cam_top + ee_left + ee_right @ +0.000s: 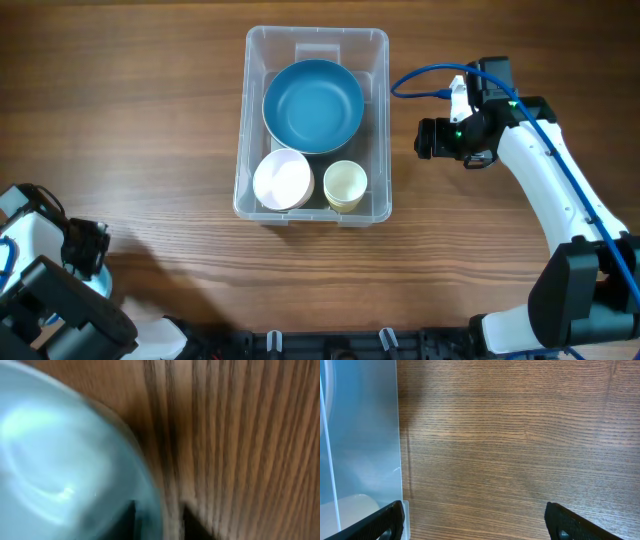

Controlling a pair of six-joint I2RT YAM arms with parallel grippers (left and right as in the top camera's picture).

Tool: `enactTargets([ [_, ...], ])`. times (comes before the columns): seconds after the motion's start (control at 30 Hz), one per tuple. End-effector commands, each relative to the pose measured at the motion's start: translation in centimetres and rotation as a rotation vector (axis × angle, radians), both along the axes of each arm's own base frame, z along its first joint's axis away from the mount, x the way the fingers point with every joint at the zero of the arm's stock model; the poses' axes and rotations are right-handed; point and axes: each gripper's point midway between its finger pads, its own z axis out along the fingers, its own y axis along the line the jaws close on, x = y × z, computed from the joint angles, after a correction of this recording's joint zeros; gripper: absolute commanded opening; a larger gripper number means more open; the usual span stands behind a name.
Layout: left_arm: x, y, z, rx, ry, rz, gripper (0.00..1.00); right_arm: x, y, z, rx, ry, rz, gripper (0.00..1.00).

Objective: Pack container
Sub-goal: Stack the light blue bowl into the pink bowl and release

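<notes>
The clear container (241,150) stands at the table's middle back. It holds a large blue bowl (312,105), a white bowl (282,180) and a pale yellow cup (345,185). My right gripper (425,138) is open and empty just right of the container; the right wrist view shows its fingers (475,522) wide apart over bare wood beside the container wall (365,435). My left gripper (88,250) is at the front left corner. In the blurred left wrist view its fingers (159,522) straddle the rim of a light blue bowl (50,450), closing on it.
The light blue bowl (97,282) sits partly under the left arm near the table's front edge. A blue cable (425,80) loops off the right arm behind the gripper. Bare wooden table (150,120) lies left of the container.
</notes>
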Motion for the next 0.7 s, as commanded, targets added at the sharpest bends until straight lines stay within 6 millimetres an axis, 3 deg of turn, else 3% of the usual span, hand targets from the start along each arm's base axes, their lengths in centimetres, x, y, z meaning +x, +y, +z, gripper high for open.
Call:
enactTargets([
  [0.0, 0.1, -0.3, -0.5, -0.026, -0.013, 0.005, 0.04, -0.1, -0.2, -0.5, -0.012, 0.015, -0.013, 0.91],
  [0.13, 3.2, -1.7, 0.8, -0.118, -0.156, -0.031, 0.04, -0.1, -0.2, -0.5, -0.012, 0.014, -0.013, 0.91],
  [0.17, 5.6, -3.1, 3.0, -0.165, -0.251, -0.098, 0.04, -0.1, -0.2, -0.5, -0.012, 0.015, -0.013, 0.91],
  [0.23, 8.0, -5.0, 6.2, -0.169, -0.317, -0.192, 0.04, -0.1, -0.2, -0.5, -0.012, 0.015, -0.014, 0.91],
  [0.33, 12.3, -10.5, 13.3, -0.099, -0.390, -0.477, 0.04, 0.0, -0.2, -0.5, -0.011, 0.011, -0.014, 0.91],
  [0.4, 15.8, -17.9, 19.8, -0.030, -0.468, -0.763, 0.04, 0.1, -0.2, -0.4, -0.011, 0.004, -0.014, 0.91],
  [0.47, 17.2, -24.1, 23.6, 0.019, -0.532, -0.961, 0.04, 0.2, -0.2, -0.4, -0.011, 0.003, -0.014, 0.91],
  [0.53, 17.5, -29.8, 25.4, 0.026, -0.581, -1.119, 0.04, 0.2, -0.2, -0.4, -0.011, 0.003, -0.014, 0.91],
  [0.57, 17.3, -31.7, 25.4, 0.013, -0.590, -1.169, 0.04, 0.2, -0.2, -0.4, -0.011, 0.003, -0.014, 0.91],
  [0.6, 17.1, -34.2, 24.6, -0.010, -0.579, -1.233, 0.04, 0.2, -0.2, -0.4, -0.011, 0.003, -0.014, 0.91],
  [0.67, 16.8, -36.5, 22.5, -0.044, -0.521, -1.294, 0.04, 0.2, -0.2, -0.4, -0.011, 0.003, -0.014, 0.91],
])
